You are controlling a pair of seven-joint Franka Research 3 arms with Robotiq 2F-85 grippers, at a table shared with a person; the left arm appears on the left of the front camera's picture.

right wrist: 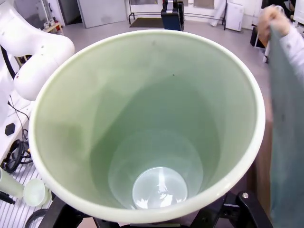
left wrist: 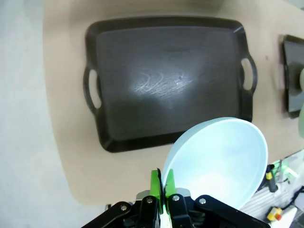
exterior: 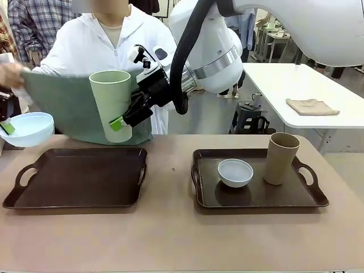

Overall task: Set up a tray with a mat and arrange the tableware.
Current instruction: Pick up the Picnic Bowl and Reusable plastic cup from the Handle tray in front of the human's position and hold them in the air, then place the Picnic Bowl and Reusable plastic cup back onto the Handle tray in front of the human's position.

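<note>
My right gripper (exterior: pixel 118 124) is shut on the pale green cup (exterior: pixel 111 102), held upright in the air above the left tray (exterior: pixel 74 177); the right wrist view looks straight down into the cup (right wrist: pixel 152 142). At the far left my left gripper (exterior: pixel 7 128) is shut on the rim of the pale blue bowl (exterior: pixel 27 128), its green pads (left wrist: pixel 156 183) pinching the bowl (left wrist: pixel 218 161) over the bare left tray (left wrist: pixel 166 80). The person holds a green mat (exterior: pixel 62 105) spread behind that tray. A white-grey bowl (exterior: pixel 235 172) and the tan-brown cup (exterior: pixel 280 158) stand on the right tray (exterior: pixel 256 196).
A white side table (exterior: pixel 296 85) with a folded tan cloth (exterior: pixel 312 106) stands at the back right. A black stool (exterior: pixel 249 116) sits beyond the table's far edge. The tabletop's near strip (exterior: pixel 170 239) is bare.
</note>
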